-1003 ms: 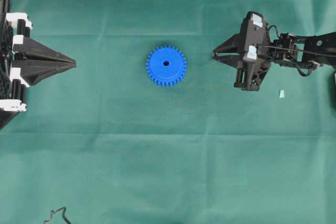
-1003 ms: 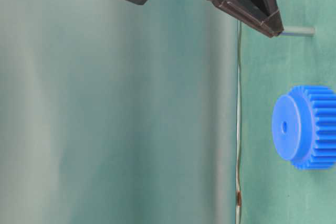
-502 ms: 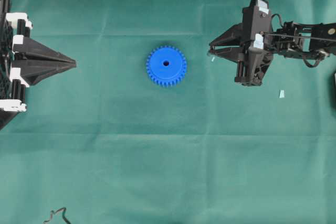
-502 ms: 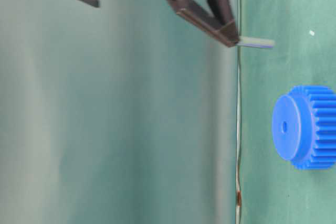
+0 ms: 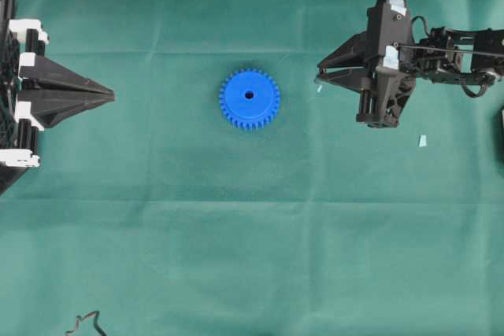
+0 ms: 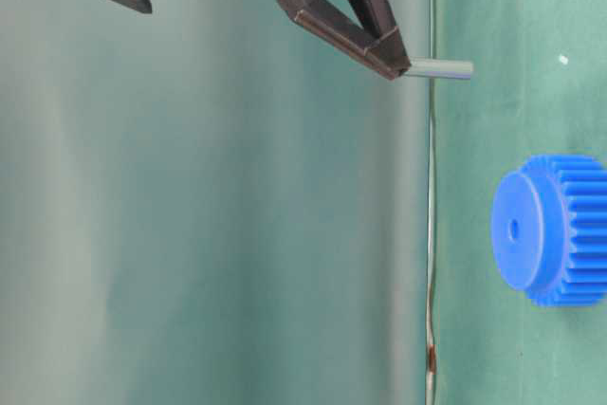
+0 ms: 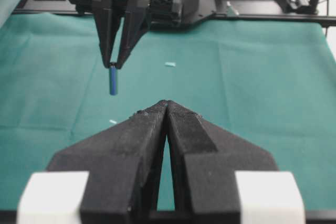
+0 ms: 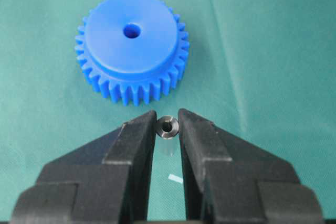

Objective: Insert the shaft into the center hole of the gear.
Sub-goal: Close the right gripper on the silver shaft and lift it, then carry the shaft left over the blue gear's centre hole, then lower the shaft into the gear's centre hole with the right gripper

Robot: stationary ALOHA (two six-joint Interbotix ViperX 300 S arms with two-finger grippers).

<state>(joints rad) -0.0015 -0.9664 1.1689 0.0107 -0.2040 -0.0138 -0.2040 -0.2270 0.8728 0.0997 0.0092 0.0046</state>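
Right claw (image 8: 168, 124) grasping the shaft (image 8: 168, 127) above the bench (image 5: 252, 257); the gear (image 8: 131, 45) lies ahead, its center hole (image 8: 131, 30) unfilled, so alignment and insertion remain.

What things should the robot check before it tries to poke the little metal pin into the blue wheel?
1. Shaft pinched between the right gripper fingertips: ok.
2. Shaft lifted clear of the green cloth: ok, the table-level view shows it hanging off the surface.
3. Gear lying flat with its center hole facing up and uncovered: ok.
4. Shaft lined up over the center hole: not ok, it is off to the side of the gear, toward the right arm.
5. Left gripper out of the way: ok, shut and parked at the far edge.
6. Shaft gripped firmly enough not to slip: cannot tell.
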